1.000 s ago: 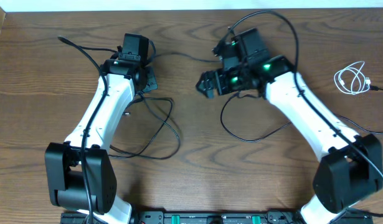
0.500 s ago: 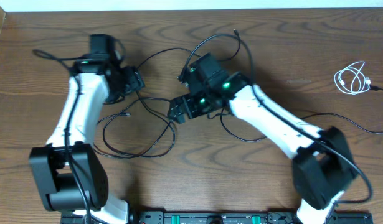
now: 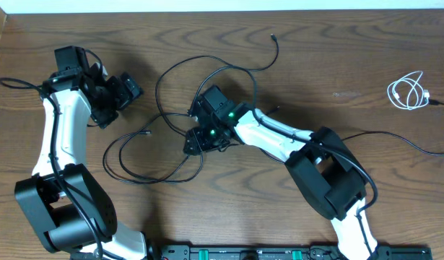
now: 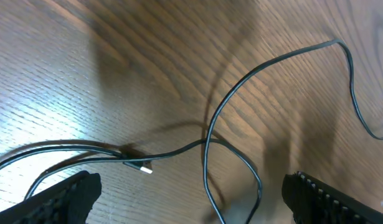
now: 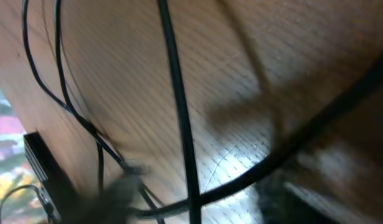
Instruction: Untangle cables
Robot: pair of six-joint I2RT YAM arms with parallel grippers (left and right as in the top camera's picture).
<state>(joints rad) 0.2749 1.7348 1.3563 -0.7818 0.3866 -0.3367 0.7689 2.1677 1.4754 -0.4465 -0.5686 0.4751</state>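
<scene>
The long black cord (image 3: 167, 70) lies in loose, crossing loops at the table's middle, one plug end (image 3: 273, 35) pointing to the far side. The white cord (image 3: 408, 92) is coiled apart at the right. My left gripper (image 3: 119, 101) hovers left of the loops, open and holding nothing. In its wrist view, strands of black cord (image 4: 206, 146) and a small plug (image 4: 141, 167) lie on the wood between the wide-spread fingers (image 4: 60, 198). My right gripper (image 3: 196, 139) is low over the tangle. Its blurred wrist view shows a black strand (image 5: 177, 99) running between the jaws; grip unclear.
A thicker black wire (image 3: 416, 146) trails from the right arm across the right side of the table. A dark rail (image 3: 243, 253) runs along the front edge. The table's far edge (image 3: 222, 10) is at the top of the overhead view.
My left arm swung left and its jaws opened wide, leaving the cord on the table. My right arm moved left and down onto the tangle, its jaws narrowing.
</scene>
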